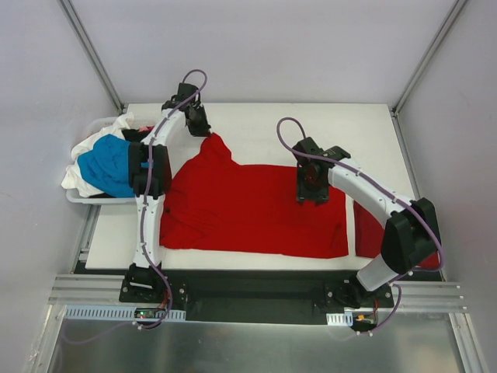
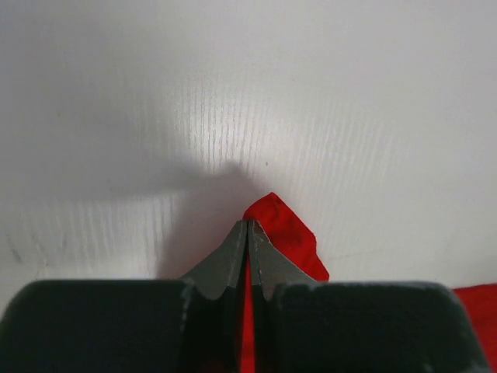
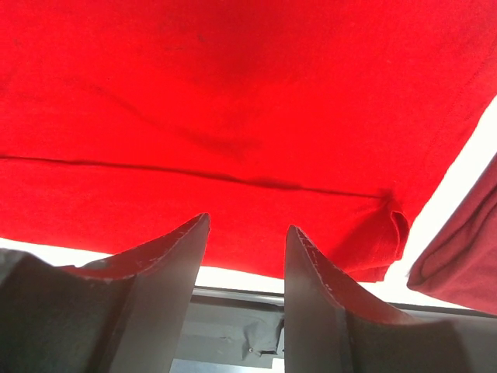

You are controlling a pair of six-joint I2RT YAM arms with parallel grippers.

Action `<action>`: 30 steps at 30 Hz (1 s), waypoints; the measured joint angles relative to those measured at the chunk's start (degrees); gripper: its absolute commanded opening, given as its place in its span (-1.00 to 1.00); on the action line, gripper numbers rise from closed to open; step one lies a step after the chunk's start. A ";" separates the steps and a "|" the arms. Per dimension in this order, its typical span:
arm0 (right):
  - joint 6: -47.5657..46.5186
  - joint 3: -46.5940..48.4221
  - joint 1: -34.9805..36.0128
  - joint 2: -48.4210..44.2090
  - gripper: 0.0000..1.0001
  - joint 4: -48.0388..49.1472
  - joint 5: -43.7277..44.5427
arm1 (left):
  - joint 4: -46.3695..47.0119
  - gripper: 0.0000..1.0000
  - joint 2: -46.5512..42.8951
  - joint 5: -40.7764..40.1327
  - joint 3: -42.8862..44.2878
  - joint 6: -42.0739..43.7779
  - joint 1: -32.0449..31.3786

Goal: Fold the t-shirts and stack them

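Observation:
A bright red t-shirt (image 1: 256, 210) lies spread across the white table (image 1: 256, 124). Its far left corner is drawn up to a point. My left gripper (image 1: 203, 128) is shut on that corner. In the left wrist view the left gripper (image 2: 248, 225) has red cloth (image 2: 283, 233) pinched between its closed tips and sticking out past them. My right gripper (image 1: 313, 190) stands over the shirt's right part. In the right wrist view the right gripper (image 3: 247, 221) is open with nothing between its fingers, over the red t-shirt (image 3: 233, 116) near its edge.
A white bin (image 1: 78, 196) off the table's left side holds blue (image 1: 109, 167), white and black shirts. A folded, darker-looking red shirt (image 1: 365, 233) lies at the table's right under my right arm; the folded shirt (image 3: 458, 256) also shows beside the spread one.

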 measured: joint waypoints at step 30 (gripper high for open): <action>1.05 1.40 -13.49 7.21 -0.03 5.99 -0.90 | 1.01 -1.00 -42.42 -4.44 -44.13 -0.24 -8.26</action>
